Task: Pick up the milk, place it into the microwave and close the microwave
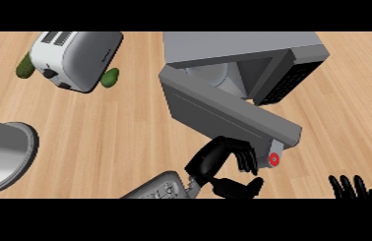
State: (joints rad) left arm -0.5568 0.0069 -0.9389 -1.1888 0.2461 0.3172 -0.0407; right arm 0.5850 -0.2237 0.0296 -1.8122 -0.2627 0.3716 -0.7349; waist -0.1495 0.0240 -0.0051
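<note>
Milk carton clasped by curled left hand at near right end of open microwave door: lift clear of door edge, carry far into cavity, keep upright; right hand spread, resting near right.

a kitchen; wooden counter bearing a toaster and open microwave

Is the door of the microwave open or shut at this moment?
Open. The door is swung away from the microwave, and the inner chamber shows in the gap behind it.
</note>
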